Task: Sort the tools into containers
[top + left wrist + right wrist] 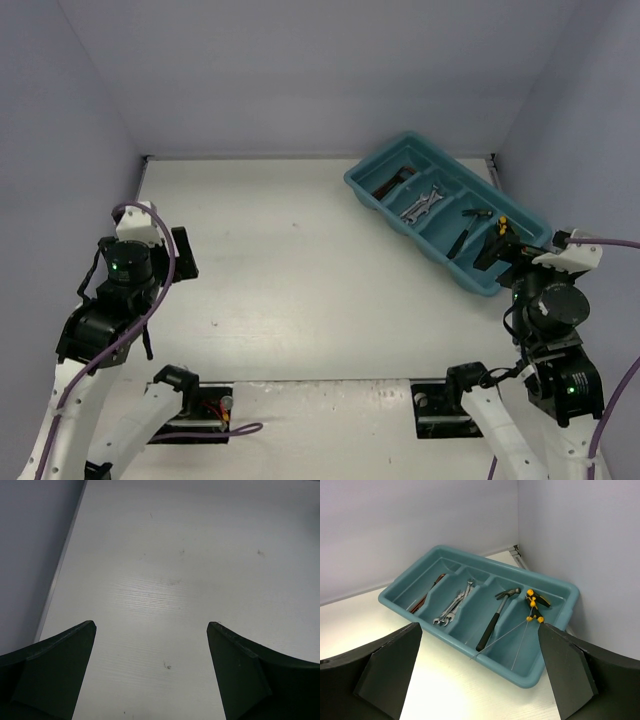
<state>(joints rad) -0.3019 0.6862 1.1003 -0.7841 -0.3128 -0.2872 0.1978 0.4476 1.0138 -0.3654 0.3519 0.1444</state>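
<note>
Two arms flank a white table (pixel 300 290) seen from above: the left arm (pixel 115 300) stands over the open left side, the right arm (pixel 550 310) beside the near end of a teal tray (pixel 357 181) that lies slantwise in the far right corner. Every tool I can spot lies inside that tray. Dark reddish tools (pixel 390 183), too small to name with confidence, are in the farthest lane. Silver wrenches (pixel 423 204) fill the next, then comes a black-handled hammer (pixel 468 230). Yellow-and-black tools (pixel 502 224) lie in the lane nearest the right arm. From the left wrist, the left gripper (pixel 150 625) has its fingers spread wide above plain tabletop, holding nothing. From the right wrist, the right gripper (pixel 480 627) is likewise spread wide and holds nothing. It hangs near the tray, looking along its four lanes. The hammer lies lengthwise in its lane, and the thin shafts of the yellow-handled tools point toward the camera.
</note>
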